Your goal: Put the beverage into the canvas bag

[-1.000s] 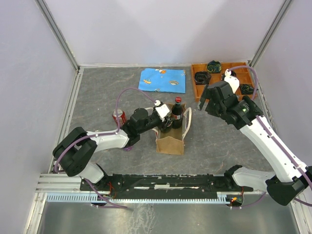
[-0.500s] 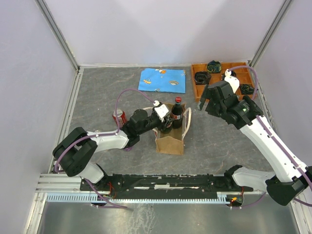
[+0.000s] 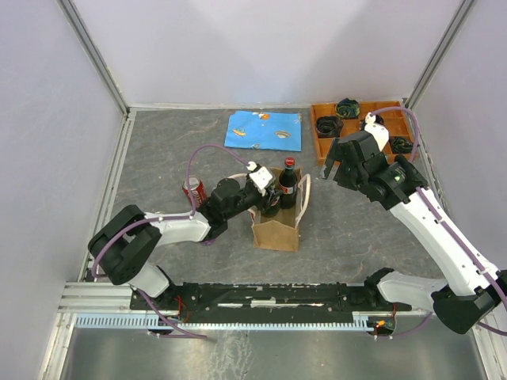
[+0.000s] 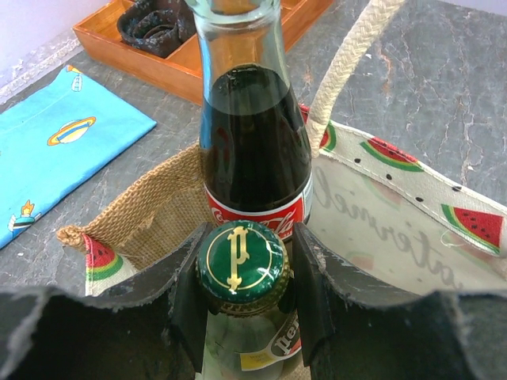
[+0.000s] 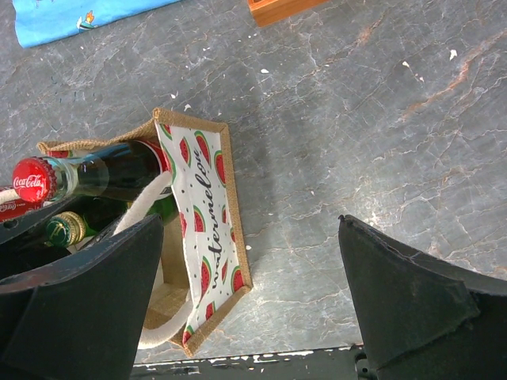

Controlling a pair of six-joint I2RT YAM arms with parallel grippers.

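Note:
The canvas bag (image 3: 277,231) stands upright in the middle of the table, with a watermelon-print lining (image 4: 380,194) and white rope handles. A dark cola bottle (image 3: 289,177) with a red cap stands inside it (image 4: 253,150). My left gripper (image 3: 269,190) is over the bag's left side. In its wrist view it (image 4: 242,273) is shut on the green-capped bottle (image 4: 242,265), whose body is down in the bag. My right gripper (image 3: 333,168) is open and empty, hovering right of the bag. Its wrist view (image 5: 250,220) looks down on the bag (image 5: 202,206) and both caps.
A red soda can (image 3: 192,190) stands just left of the left arm's wrist. A blue printed cloth (image 3: 265,131) lies at the back. An orange wooden tray (image 3: 321,150) with dark coiled items sits at the back right. White walls enclose the table.
The left wrist has shifted very slightly to the left at the bag. The bottles, the bag and the right arm look unchanged.

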